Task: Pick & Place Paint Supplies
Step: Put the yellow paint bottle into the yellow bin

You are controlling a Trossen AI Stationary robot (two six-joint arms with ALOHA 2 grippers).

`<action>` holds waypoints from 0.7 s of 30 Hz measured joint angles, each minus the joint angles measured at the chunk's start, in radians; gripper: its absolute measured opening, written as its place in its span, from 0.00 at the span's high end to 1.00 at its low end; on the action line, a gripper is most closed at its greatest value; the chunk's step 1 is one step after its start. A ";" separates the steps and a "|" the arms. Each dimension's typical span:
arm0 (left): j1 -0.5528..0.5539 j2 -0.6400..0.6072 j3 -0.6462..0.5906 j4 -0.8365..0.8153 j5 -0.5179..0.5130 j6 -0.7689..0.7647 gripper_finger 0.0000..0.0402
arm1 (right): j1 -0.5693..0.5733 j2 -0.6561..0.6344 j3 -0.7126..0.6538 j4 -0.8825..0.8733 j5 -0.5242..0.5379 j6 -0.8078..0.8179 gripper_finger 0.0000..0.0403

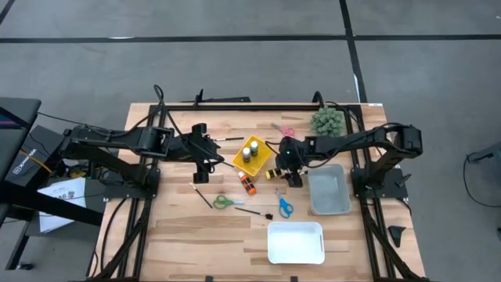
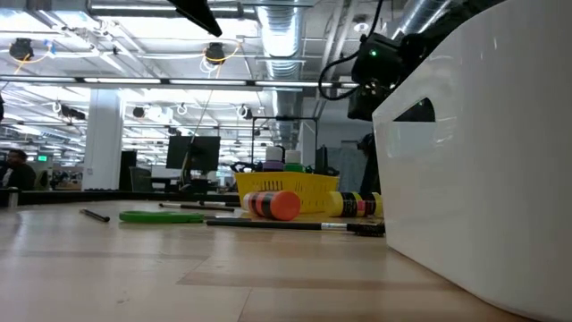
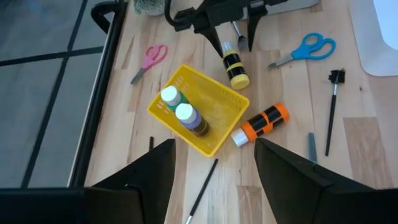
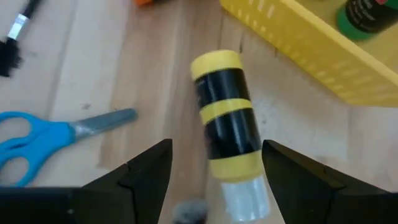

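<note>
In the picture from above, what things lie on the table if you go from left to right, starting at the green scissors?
green scissors → orange paint bottle → blue scissors → grey tray

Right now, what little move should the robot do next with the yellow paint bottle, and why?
Probably lower the right end effector a bit and close it on the yellow paint bottle. The bottle lies on its side on the table, beside the yellow basket, right between the open fingers. The green bottle and purple bottle already stand in the basket.
</note>
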 joint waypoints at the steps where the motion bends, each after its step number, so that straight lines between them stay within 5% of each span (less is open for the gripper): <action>1: 0.000 0.000 0.000 0.001 0.000 0.000 0.48 | 0.000 0.010 -0.006 0.023 0.002 -0.002 0.39; 15: 0.000 0.000 0.000 0.006 0.000 -0.003 0.48 | 0.001 0.071 -0.057 0.095 0.002 0.004 0.40; 21: 0.000 0.000 0.000 0.006 0.001 -0.008 0.48 | 0.001 0.065 -0.057 0.095 0.002 0.006 0.49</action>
